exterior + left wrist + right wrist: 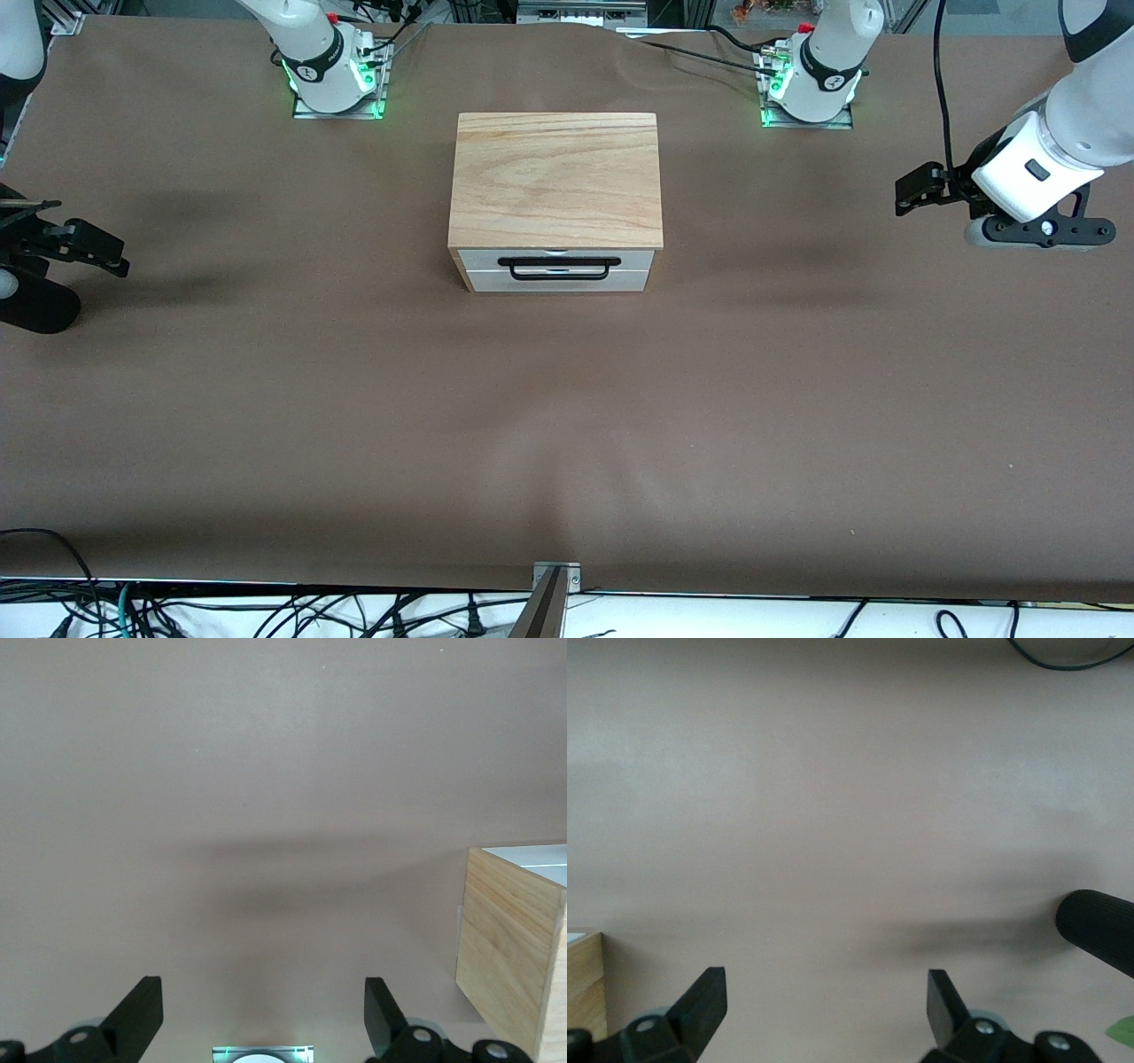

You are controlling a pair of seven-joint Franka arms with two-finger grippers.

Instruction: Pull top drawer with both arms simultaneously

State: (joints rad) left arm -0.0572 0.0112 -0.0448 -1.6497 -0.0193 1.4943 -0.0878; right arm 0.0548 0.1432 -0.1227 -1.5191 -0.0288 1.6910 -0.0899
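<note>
Approach step, nothing grabbed yet. Cabinet [555, 182] sits mid-desk [567, 425], between the two arm bases. Top drawer [556, 260] is shut, its black handle [558, 268] facing the front camera.

Left hand [921, 190] is over the desk at the left arm's end, well apart from the cabinet, fingers spread, empty. Right hand [84, 244] is over the right arm's end, also spread and empty.

Next, I'd say: bring both hands in front of the drawer, one at each end of the handle, pinch it, then pull together toward the camera.
</note>
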